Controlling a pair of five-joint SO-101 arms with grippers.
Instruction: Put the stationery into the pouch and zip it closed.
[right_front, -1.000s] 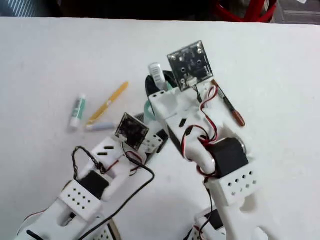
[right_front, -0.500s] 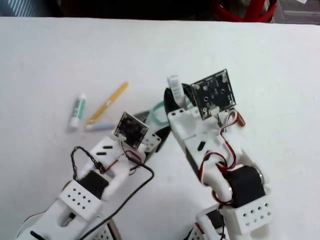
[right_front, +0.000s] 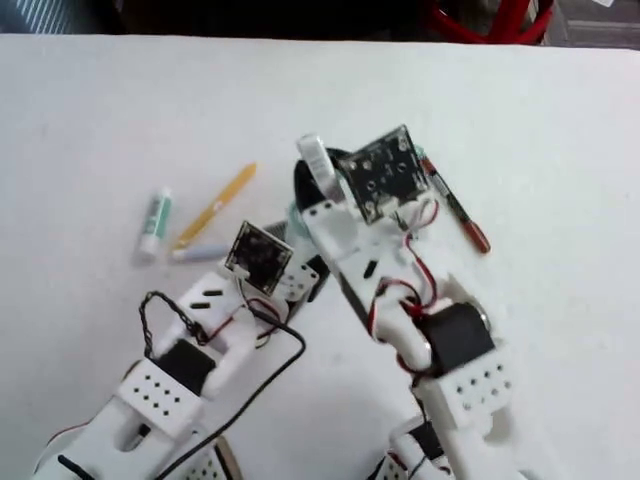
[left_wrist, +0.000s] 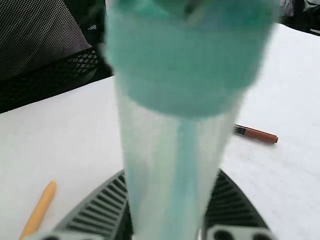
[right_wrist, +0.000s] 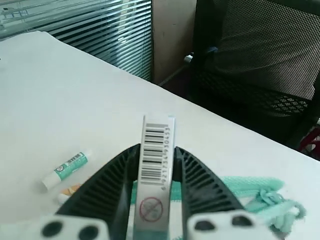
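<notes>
Right gripper (right_wrist: 156, 150) is clamped on a flat white barcoded strip (right_wrist: 156, 131); left gripper (left_wrist: 170, 185) pinches the soft translucent teal mesh pouch (left_wrist: 185, 75).

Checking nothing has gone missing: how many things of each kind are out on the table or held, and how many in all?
Pens: 2, yellow pen and brown pen
Glue stick: 1
Pale blue stick: 1
Barcoded piece in the right hand: 1
Pouch in the left hand: 1
Total: 6
</notes>
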